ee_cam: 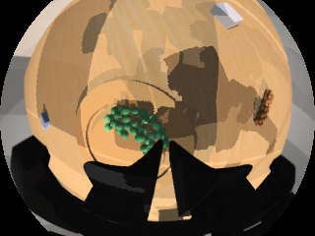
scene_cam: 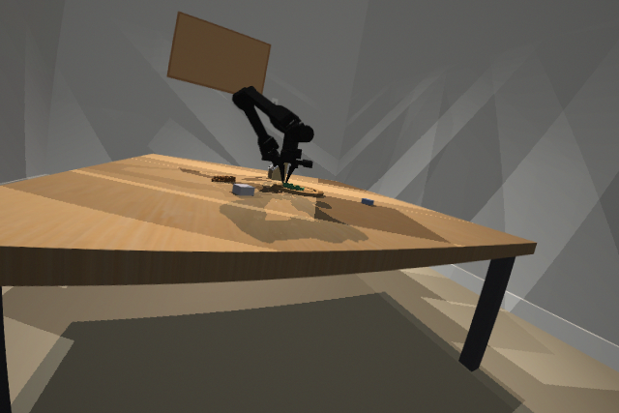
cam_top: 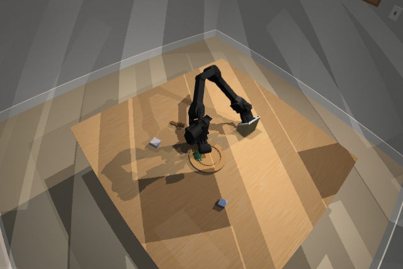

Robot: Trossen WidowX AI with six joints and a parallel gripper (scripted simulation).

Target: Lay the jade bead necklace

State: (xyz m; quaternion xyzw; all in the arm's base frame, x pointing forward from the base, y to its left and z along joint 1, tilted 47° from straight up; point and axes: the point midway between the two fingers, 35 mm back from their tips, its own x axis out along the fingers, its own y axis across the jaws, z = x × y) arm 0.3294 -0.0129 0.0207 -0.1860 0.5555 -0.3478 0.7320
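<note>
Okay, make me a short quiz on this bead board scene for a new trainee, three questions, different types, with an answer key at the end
1. True or false: the gripper is open and holds nothing.
2. Multiple choice: where do the bunched green beads of the jade bead necklace lie? A) beside the brown bead strand B) on the round bead board C) on the blue block
3. Fill in: the grey block rests on the ____, apart from the board.

Key
1. False: it is shut on the necklace.
2. B
3. Table
</note>
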